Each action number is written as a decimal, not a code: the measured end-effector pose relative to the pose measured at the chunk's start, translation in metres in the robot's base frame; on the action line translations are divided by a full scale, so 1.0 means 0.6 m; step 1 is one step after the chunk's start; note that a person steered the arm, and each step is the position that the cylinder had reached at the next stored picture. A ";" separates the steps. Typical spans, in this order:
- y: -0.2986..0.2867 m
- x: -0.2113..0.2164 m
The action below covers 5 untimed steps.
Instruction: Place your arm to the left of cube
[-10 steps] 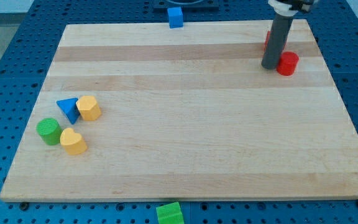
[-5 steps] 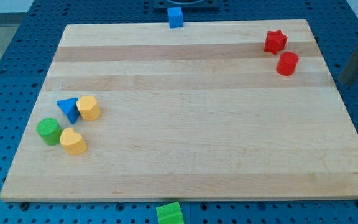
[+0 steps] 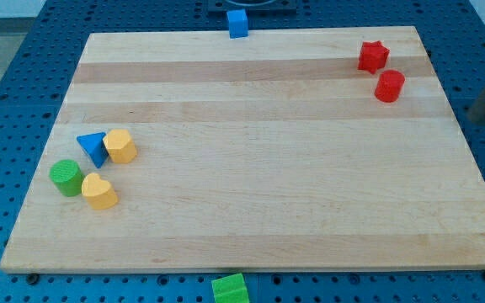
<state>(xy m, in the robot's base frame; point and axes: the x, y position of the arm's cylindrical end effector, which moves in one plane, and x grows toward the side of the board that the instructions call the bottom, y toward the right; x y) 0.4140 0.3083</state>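
A blue cube (image 3: pixel 238 23) sits just past the board's top edge, at the view's top centre. My rod shows only at the view's right edge, off the board, with my tip (image 3: pixel 481 116) far right of every block and far from the blue cube. A green cube-like block (image 3: pixel 230 289) sits below the board's bottom edge, partly cut off by the view.
A red star block (image 3: pixel 373 55) and a red cylinder (image 3: pixel 389 86) stand near the board's top right. At the left are a blue triangular block (image 3: pixel 92 147), a yellow hexagonal block (image 3: pixel 120 146), a green cylinder (image 3: pixel 66 178) and a yellow heart block (image 3: pixel 99 191). The wooden board (image 3: pixel 259 168) lies on a blue pegboard.
My rod has moved from beside the red cylinder to the view's right, off the board, and drifted a little further right. No block has moved.
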 end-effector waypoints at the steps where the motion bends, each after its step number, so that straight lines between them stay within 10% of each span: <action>1: -0.184 0.000; 3: -0.531 -0.084; 5: -0.613 -0.365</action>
